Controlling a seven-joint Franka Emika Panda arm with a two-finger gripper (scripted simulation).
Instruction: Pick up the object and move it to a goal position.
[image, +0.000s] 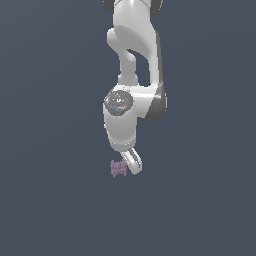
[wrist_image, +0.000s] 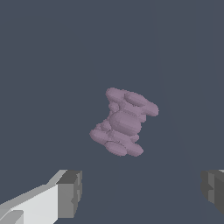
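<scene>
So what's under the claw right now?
The pinkish-purple knobbly object lies on the plain dark surface, clear of both open claw fingers. Its underside is hidden.

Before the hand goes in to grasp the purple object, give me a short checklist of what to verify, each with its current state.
1. Hand open: ok; the fingers stand wide apart.
2. Gap wider than the object: ok in the wrist view.
3. Object between the fingers: not ok; it lies ahead of them, untouched.
4. Object free of clutter: ok; nothing else shows near it.
5. Hand height over the object: cannot tell; the exterior view shows the fingertip beside it only.
6. Goal position: cannot tell; no marker shows.
</scene>
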